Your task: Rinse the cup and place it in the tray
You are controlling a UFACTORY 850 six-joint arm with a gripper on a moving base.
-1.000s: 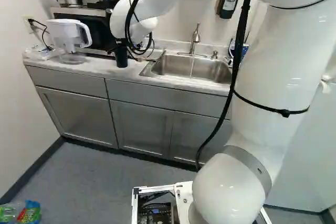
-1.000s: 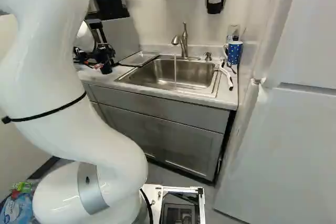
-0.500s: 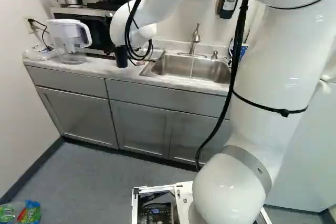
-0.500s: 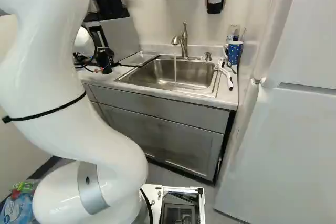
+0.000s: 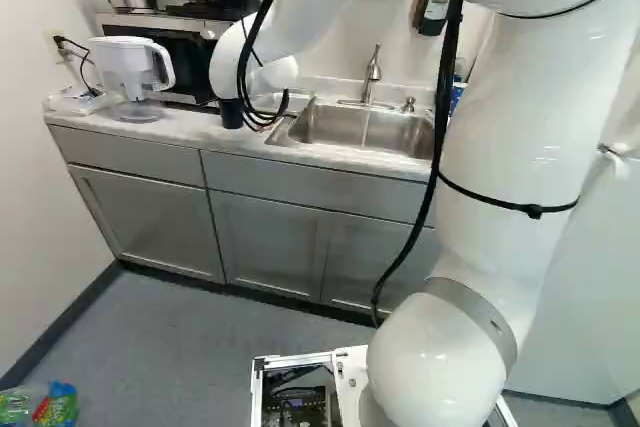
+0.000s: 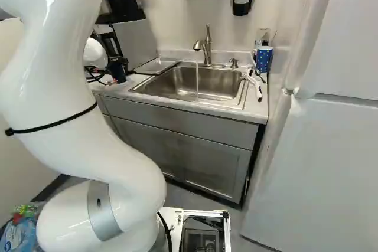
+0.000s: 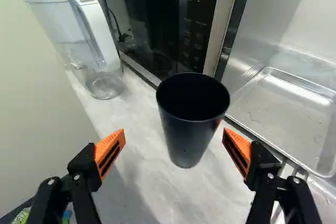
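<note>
In the right base view the black gripper [image 6: 120, 63] shows in part beside the arm's end, over the counter near the tray. Its two orange-padded fingers stand wide open in the wrist view, the gripper [image 7: 174, 134] having the dark blue cup [image 7: 189, 140] ahead of and partly between its fingertips, with room on both sides. The cup is upright and looks empty. In the left base view the cup [image 5: 231, 114] shows partly under the arm's end. A shallow metal tray [image 7: 283, 111] lies beside the cup, past one finger.
A white water pitcher [image 7: 79, 19] and a microwave [image 7: 157, 19] stand behind the cup. Water runs from the faucet [image 6: 207, 45] into the sink [image 6: 177, 84]. A blue dotted mug [image 6: 264, 58] and a white-handled brush [image 6: 255, 85] are at the sink's far side.
The arm's end has lowered and shifted slightly toward the cup, hiding more of it in the left base view. The base has stayed put.
</note>
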